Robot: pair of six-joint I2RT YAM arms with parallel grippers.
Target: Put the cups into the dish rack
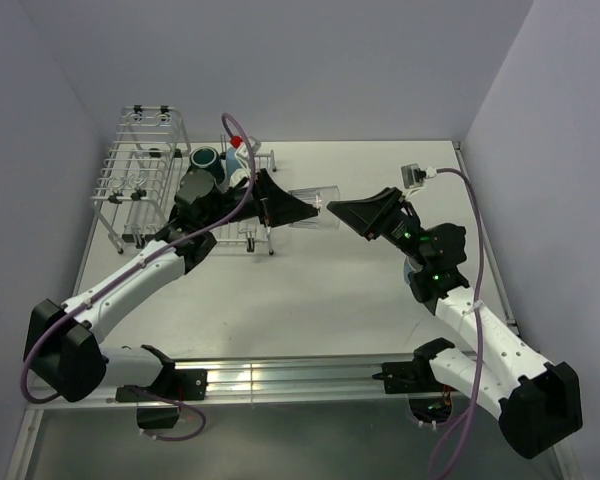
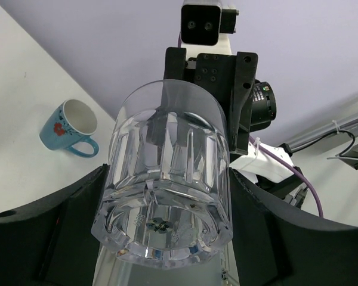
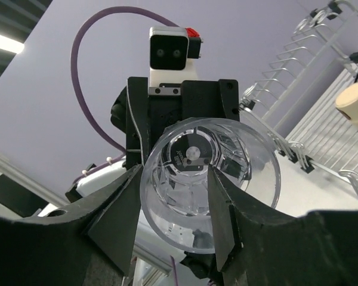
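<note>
My left gripper [image 1: 302,207] [image 2: 166,205] is shut on the base of the clear glass [image 1: 318,203] [image 2: 167,155] and holds it level in the air, mouth toward the right arm. My right gripper [image 1: 340,211] [image 3: 170,208] is open at the glass's mouth [image 3: 227,179]. One finger [image 3: 116,214] is outside the rim and the other [image 3: 222,205] is across the opening. The dish rack [image 1: 130,185] [image 3: 298,83] stands at the far left with the dark teal mug [image 1: 205,158] and the cream mug [image 3: 354,104] in it. The blue mug with white inside [image 2: 68,127] stands on the table.
The white table [image 1: 310,290] is boxed in by lilac walls at the back and on both sides. A metal rail [image 1: 280,378] runs along the near edge between the arm bases. A purple cable [image 1: 230,215] loops over the left arm.
</note>
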